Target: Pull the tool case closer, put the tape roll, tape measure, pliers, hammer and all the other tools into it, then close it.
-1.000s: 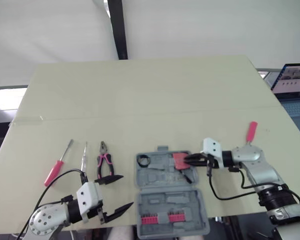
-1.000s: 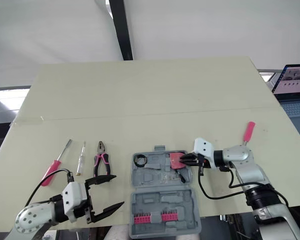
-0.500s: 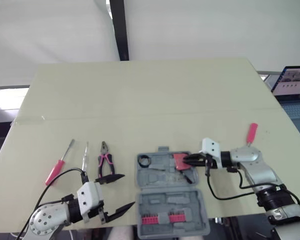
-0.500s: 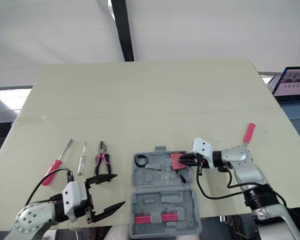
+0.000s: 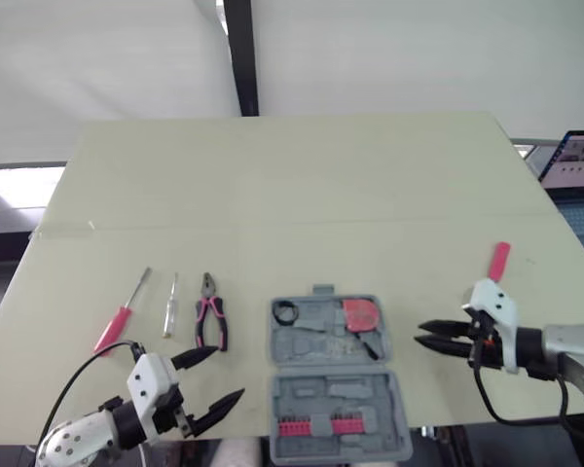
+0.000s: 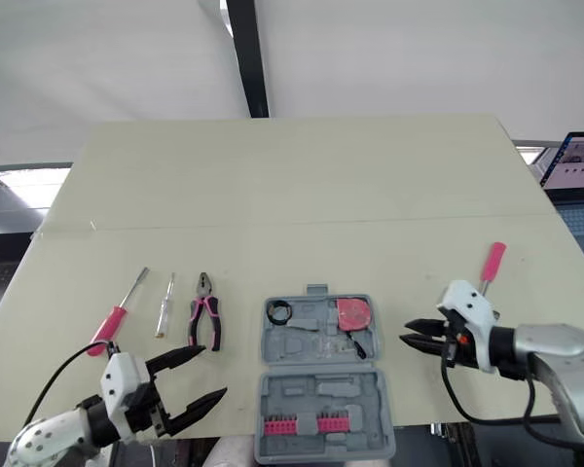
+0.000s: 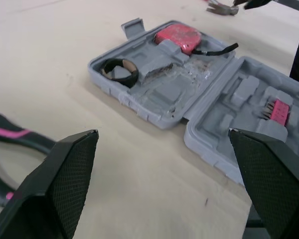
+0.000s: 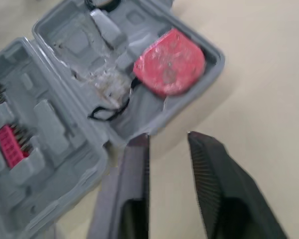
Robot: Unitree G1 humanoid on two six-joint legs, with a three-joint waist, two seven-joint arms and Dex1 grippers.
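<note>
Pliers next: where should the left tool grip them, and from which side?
Take the pliers across both pink-and-black handles, coming down from above with the open left tool, straddling them. They lie flat on the table, nose pointing away from the robot, handles toward it and nearly together, so one closing pinch should catch both.

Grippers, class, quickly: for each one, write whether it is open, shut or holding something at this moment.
Left gripper: open, holding nothing.
Right gripper: open, holding nothing, beside the tool case.
</note>
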